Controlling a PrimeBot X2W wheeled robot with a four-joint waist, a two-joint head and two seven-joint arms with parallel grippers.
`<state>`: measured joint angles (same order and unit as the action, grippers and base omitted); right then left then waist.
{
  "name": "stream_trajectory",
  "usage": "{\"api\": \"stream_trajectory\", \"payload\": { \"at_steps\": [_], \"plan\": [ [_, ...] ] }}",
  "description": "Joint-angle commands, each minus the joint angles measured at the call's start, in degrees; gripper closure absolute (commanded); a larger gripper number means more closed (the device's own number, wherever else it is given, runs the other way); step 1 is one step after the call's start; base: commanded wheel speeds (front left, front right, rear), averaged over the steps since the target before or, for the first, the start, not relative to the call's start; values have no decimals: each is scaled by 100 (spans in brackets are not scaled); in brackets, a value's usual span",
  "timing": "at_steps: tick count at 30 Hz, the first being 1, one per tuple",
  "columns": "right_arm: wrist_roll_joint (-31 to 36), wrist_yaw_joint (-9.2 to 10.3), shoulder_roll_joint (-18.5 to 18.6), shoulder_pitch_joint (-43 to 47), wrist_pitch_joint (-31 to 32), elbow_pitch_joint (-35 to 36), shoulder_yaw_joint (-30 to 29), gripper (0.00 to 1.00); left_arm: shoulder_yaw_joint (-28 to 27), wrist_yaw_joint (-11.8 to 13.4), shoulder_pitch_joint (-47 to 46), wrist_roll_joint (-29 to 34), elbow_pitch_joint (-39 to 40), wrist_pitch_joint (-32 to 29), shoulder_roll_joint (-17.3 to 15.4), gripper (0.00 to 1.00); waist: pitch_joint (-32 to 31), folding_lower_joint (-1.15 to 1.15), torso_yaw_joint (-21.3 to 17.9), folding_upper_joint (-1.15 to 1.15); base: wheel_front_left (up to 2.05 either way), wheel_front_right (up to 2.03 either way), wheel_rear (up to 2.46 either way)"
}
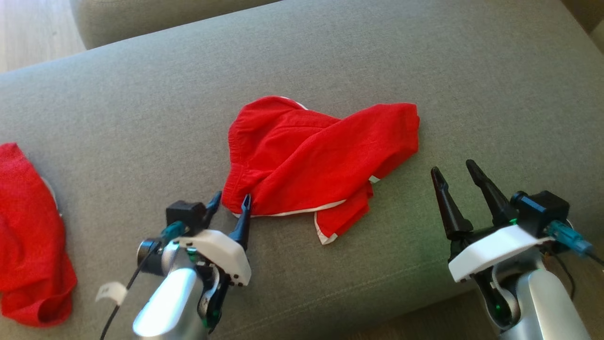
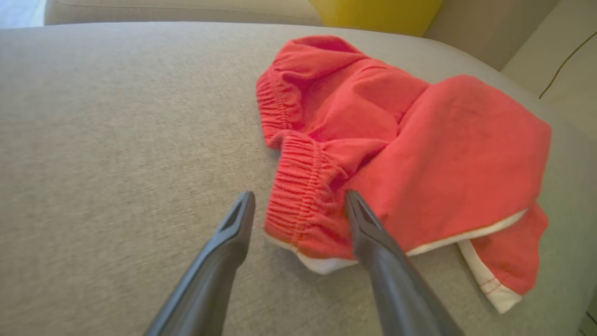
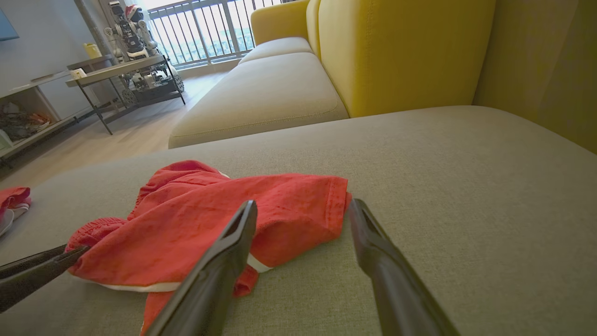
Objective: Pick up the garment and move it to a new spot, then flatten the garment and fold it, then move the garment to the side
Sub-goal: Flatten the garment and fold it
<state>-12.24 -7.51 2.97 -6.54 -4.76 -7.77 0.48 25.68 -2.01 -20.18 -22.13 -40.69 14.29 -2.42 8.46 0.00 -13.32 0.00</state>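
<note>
Pickup step, live: left pincer (image 1: pixel 232 197) spread wide straddles the waistband corner of the red garment (image 1: pixel 321 151) on the sofa cushion (image 1: pixel 141 118), while the right pincer (image 1: pixel 453 168) hangs wide and empty just beside its other end, so next it's pinch and lift.

Three cameras, one grey cushion (image 1: pixel 118 118).
Head view looks steeply down from above; left wrist view skims low, right up close on the red garment (image 2: pixel 419 154); right wrist view sits farther back, facing across it. All three share that garment.

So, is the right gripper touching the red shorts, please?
No, the right gripper is open, with bare cushion between it and the red shorts.
</note>
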Motion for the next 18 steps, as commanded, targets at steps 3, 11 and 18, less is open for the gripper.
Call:
{"api": "stream_trajectory", "payload": {
  "at_steps": [3, 11, 18],
  "plan": [
    [-10, 2, -9, -205, 6, 188, 172, 0, -18, -104, -487, 46, -9, 71, -46, 100, 27, 0, -32, 0, 0, 0, 0],
    [14, 2, -9, -251, 26, 116, 213, 0, -833, 272, -828, 454, 1028, 71, -65, 100, 134, 0, -10, 0, 0, 0, 0],
    [-2, 2, -9, -343, 39, -17, 454, 0, -1260, 584, -851, 899, 869, 71, -96, 100, 233, 0, 7, 0, 0, 0, 0]
  ]
}}
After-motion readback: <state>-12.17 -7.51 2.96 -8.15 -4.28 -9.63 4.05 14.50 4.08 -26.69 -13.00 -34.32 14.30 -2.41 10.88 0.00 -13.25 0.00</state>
